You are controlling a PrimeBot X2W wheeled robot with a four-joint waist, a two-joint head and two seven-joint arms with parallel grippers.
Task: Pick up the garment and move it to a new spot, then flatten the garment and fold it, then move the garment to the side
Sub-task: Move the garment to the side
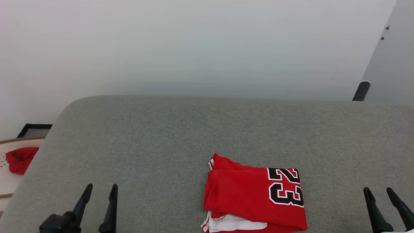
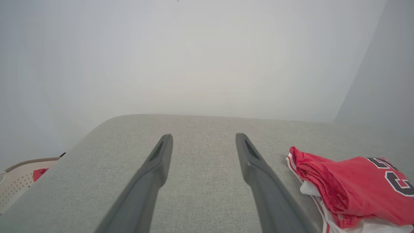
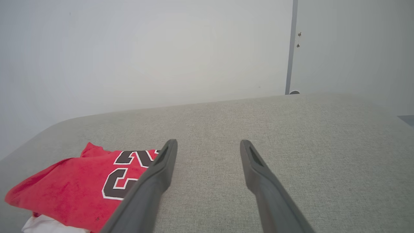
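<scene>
Lying folded on a wide grey upholstered surface (image 1: 155,136), the garment (image 1: 249,197) is a compact red rectangle. It has black, white-edged numerals on its right part, and a white sleeve peeks out at its near edge. It sits at the near middle of the surface, its nearest part cut off by the bottom of the head view. The left gripper (image 1: 101,187) hovers at lower left and the right gripper (image 1: 377,189) at lower right, both with fingers spread wide and holding nothing. The garment lies between them, apart from both and closer to the right gripper. Its longer side appears to run left to right, across the line of the fingers. Since it looks folded already, a sideways carry is probably next, and the right arm has the shorter reach.
</scene>
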